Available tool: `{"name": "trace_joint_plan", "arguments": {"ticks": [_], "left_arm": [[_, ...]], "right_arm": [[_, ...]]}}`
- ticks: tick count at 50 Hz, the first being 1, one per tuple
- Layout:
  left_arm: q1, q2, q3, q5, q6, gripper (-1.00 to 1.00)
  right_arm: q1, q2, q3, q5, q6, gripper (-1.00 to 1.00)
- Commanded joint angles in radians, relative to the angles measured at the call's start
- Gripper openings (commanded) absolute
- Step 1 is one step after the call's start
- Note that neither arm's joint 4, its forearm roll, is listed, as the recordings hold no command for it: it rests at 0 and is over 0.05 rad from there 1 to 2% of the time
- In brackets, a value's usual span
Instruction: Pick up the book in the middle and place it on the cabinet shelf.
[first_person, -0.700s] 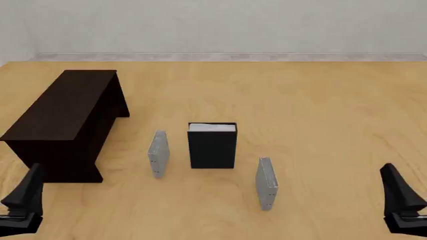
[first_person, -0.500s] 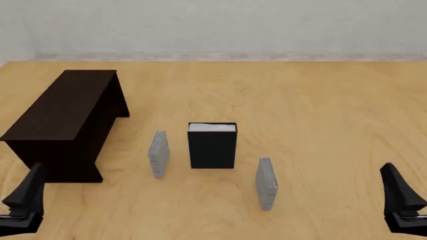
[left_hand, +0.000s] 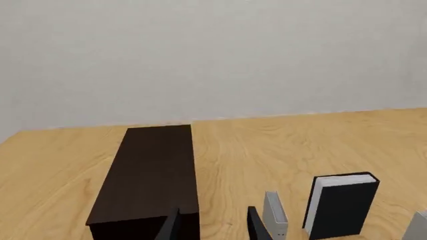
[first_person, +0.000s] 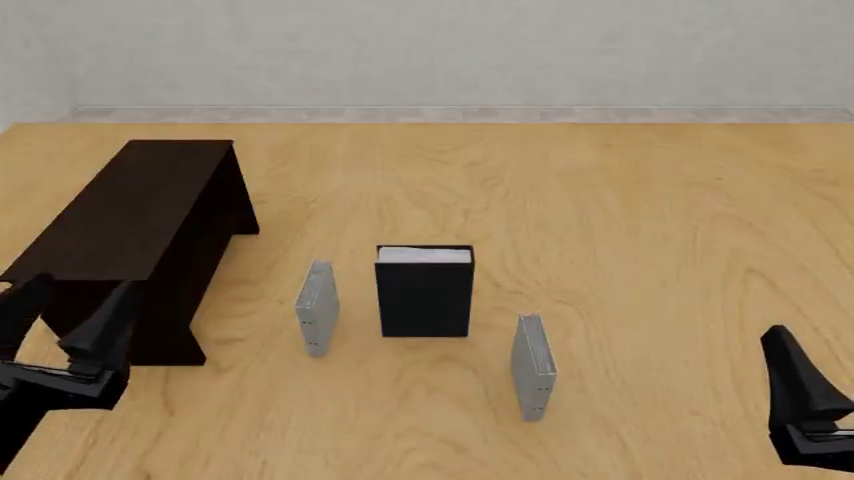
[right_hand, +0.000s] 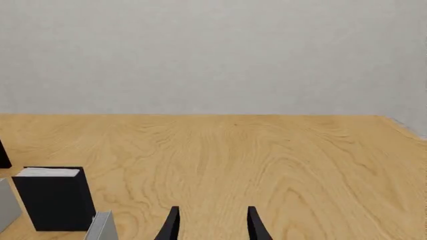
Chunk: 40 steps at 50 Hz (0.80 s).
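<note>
- Nearest the camera, at the lower left of the front view, the left gripper (first_person: 60, 320) hangs above the table (first_person: 614, 200) with its fingers spread and nothing between them; it sits just in front of the near end of the cabinet shelf (first_person: 127, 215).
- At the lower right corner, the right gripper (first_person: 798, 385) shows only one dark finger in the front view; its wrist view shows two fingertips parted with bare wood between, so it too is spread and empty (right_hand: 211, 222).
- A step further in, right of centre, a thin grey book (first_person: 533, 366) stands upright, apart from everything.
- Centre frame, the book (first_person: 424, 292) stands upright, black cover facing us, white page edges on top, untouched.
- Just left of it, with a gap between, the second thin grey book (first_person: 316, 306) stands on edge.
- This looks like the very start: the approach, nothing grasped yet.
- Next move, by my reading: the left arm swings right toward the black book, clearing the grey neighbour, and needs its fingers wide enough for that thick spine.
- Far left, the cabinet runs away toward the upper left, flat top bare, waiting.
- From the left wrist view the cabinet (left_hand: 150, 175) lies straight ahead, the black book (left_hand: 340, 204) off at lower right.
</note>
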Motion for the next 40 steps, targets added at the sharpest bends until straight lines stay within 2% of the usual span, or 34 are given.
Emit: {"name": "trace_joint_plan", "arguments": {"ticks": [1,6,8,9,10,12,15,19,20,25,31,32,34,35,40], "left_arm": [[-0.097,0.304,-0.041,-0.271,0.021,1.00],[-0.173,0.397,-0.086,-0.331,0.068,1.00],[-0.196,0.449,-0.109,-0.357,0.065,1.00],[-0.230,0.472,-0.112,-0.376,0.093,1.00],[-0.309,0.458,-0.106,-0.373,0.126,1.00],[-0.308,0.515,-0.133,-0.386,0.093,1.00],[-0.379,0.589,-0.156,-0.419,0.130,1.00],[-0.383,0.618,-0.191,-0.416,0.121,1.00],[-0.394,0.627,-0.192,-0.437,0.152,1.00],[-0.405,0.687,-0.242,-0.440,0.154,1.00],[-0.424,0.765,-0.287,-0.460,0.192,1.00],[-0.442,0.783,-0.301,-0.466,0.227,1.00],[-0.447,0.807,-0.329,-0.454,0.231,1.00],[-0.462,0.814,-0.325,-0.475,0.275,1.00],[-0.480,0.856,-0.380,-0.449,0.316,1.00]], "right_arm": [[0.000,0.000,0.000,0.000,0.000,1.00],[0.000,-0.001,0.000,0.001,-0.001,1.00],[0.000,-0.001,0.000,0.001,-0.001,1.00],[0.000,0.000,0.000,0.000,0.000,1.00],[0.000,0.000,0.001,-0.001,-0.001,1.00],[0.000,0.001,0.002,-0.003,-0.001,1.00],[0.000,-0.001,0.000,0.001,-0.002,1.00],[0.000,-0.001,0.000,0.001,-0.001,1.00],[0.000,-0.002,0.000,0.002,-0.002,1.00],[0.000,-0.001,0.000,0.001,-0.002,1.00],[0.000,0.001,0.001,-0.002,-0.002,1.00],[0.000,0.002,0.002,-0.004,-0.001,1.00],[0.000,0.000,0.001,-0.002,-0.002,1.00],[0.000,0.000,0.001,-0.001,-0.002,1.00],[0.000,0.000,0.001,-0.001,-0.002,1.00]]}}
